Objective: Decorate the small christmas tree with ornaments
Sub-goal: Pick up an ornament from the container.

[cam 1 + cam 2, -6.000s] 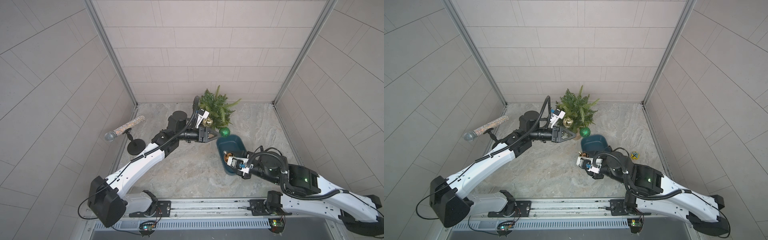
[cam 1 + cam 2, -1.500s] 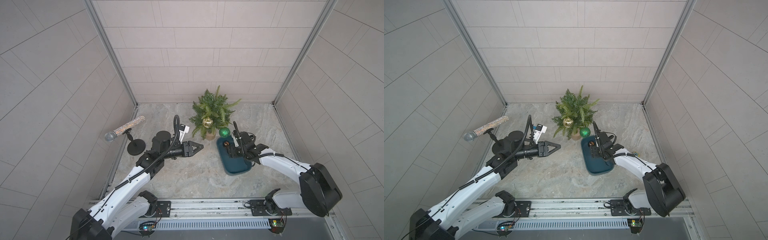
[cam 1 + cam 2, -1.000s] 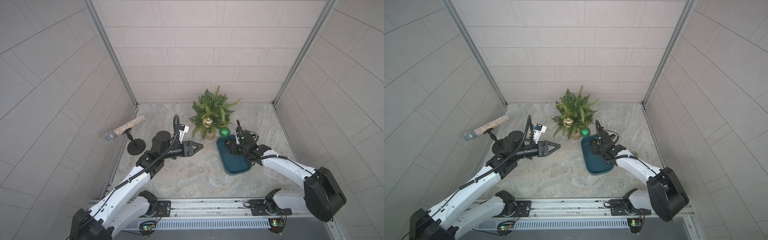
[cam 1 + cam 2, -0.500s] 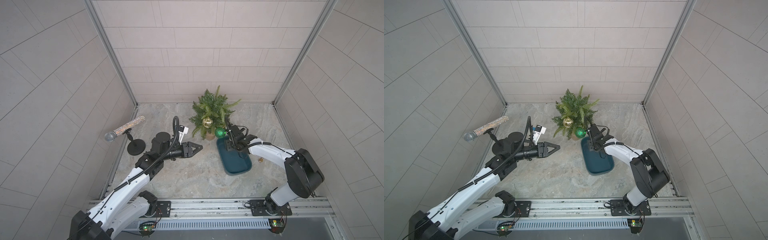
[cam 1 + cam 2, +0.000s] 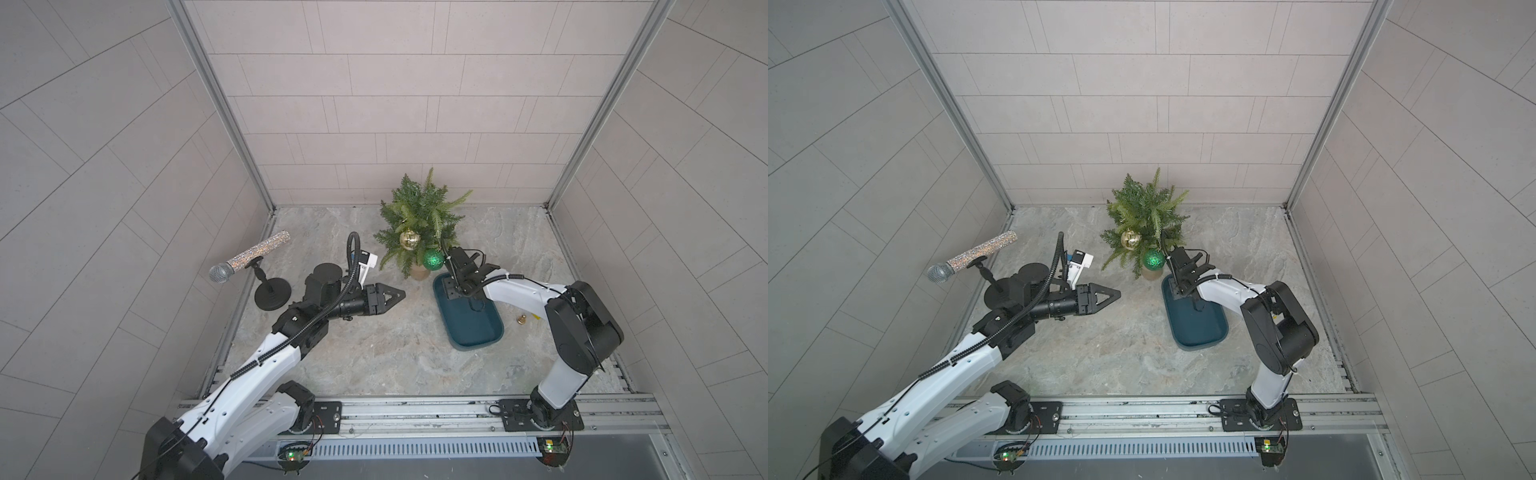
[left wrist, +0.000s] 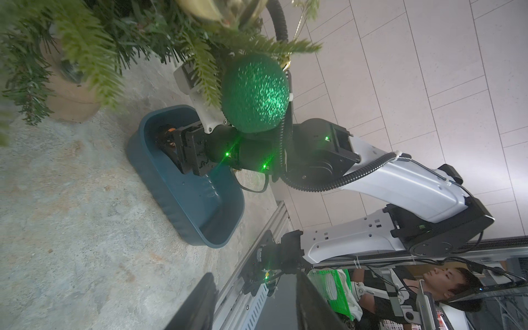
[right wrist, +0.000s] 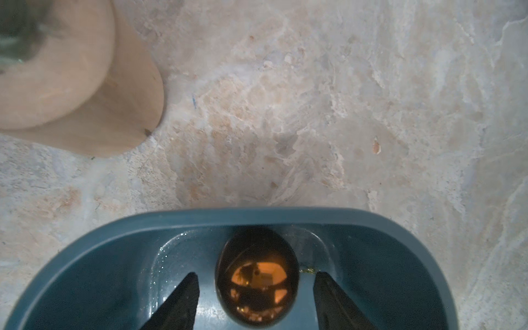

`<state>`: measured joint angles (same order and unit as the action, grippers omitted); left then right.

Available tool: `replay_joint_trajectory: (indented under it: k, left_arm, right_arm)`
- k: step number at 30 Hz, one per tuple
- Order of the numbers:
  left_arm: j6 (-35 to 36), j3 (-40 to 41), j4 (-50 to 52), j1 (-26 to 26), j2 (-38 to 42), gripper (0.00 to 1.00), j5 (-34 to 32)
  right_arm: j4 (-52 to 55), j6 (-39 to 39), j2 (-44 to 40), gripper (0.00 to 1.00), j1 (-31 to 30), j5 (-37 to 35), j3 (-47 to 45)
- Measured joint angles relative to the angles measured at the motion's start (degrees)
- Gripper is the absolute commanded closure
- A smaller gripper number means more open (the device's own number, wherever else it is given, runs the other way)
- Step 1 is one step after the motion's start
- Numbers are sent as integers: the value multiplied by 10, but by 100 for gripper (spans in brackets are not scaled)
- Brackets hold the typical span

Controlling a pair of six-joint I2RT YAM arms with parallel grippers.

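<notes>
Right wrist shows right tool (image 7: 255,273) spread astride copper ornament (image 7: 256,281) in tray (image 7: 85,251); left tool (image 5: 397,295) also spread.

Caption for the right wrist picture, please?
Open right claw straddling the copper-bronze ornament in the teal tray, near the tree's tan base.

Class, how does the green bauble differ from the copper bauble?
The green bauble is glittery; the copper bauble is mirror-smooth. The green bauble hangs on the tree; the copper bauble lies in the blue tray, between the right gripper's open jaws. Both are round.

open floor (image 5: 395,345) centre, tree (image 5: 419,216) possibly overhanging tray (image 5: 478,328)
</notes>
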<state>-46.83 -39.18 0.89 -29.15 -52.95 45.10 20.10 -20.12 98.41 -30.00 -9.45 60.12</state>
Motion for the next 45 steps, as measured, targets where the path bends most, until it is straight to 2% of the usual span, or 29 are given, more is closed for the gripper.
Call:
replay_joint_trajectory:
  k: [10,14,25,37,45]
  left_arm:
    - [2,0,3,0,-10,55,0]
    - [2,0,3,0,-13,56,0]
    - [3,0,4,0,-15,57,0]
    - [3,-1,12,0,-14,57,-3]
    - [2,-10,11,0,-12,57,-10]
  right_arm:
    - [-4,8,27,38,0,1,11]
    - [-3,10,34,43,0,2,10]
    - [-15,10,5,48,1,2,-22]
    - [-19,-18,-196,49,27,54,-135]
    - [8,-44,-384,50,47,109,-200]
